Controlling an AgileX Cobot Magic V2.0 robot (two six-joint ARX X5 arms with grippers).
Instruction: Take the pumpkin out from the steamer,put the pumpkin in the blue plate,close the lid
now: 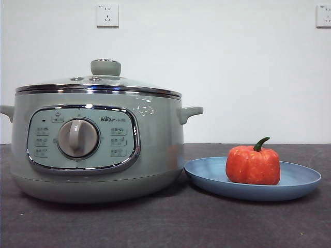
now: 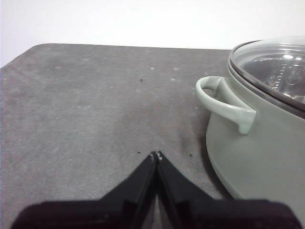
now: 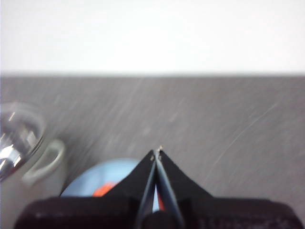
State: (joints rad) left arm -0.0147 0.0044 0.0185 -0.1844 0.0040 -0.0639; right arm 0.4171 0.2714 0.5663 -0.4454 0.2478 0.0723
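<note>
Reading "Bear" on lidded steamer (image 1: 98,150), pumpkin (image 1: 253,165) on blue plate (image 1: 300,182)

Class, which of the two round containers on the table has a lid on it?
The steamer: a glass lid covers it. The blue plate lies open, holding the pumpkin.

Pot beside my left claw, plate below my right claw

The round glass chrome-rimmed lid (image 1: 98,82) sits on the large sage-green electric steamer (image 1: 98,155), which stands on the dark table (image 1: 207,222) just ahead of my left claw (image 2: 156,155), off to its side. The small orange ribbed toy pumpkin (image 1: 252,165) rests on the shallow light-blue plate (image 1: 302,181) under my right claw (image 3: 157,151), just beside the steamer.
</note>
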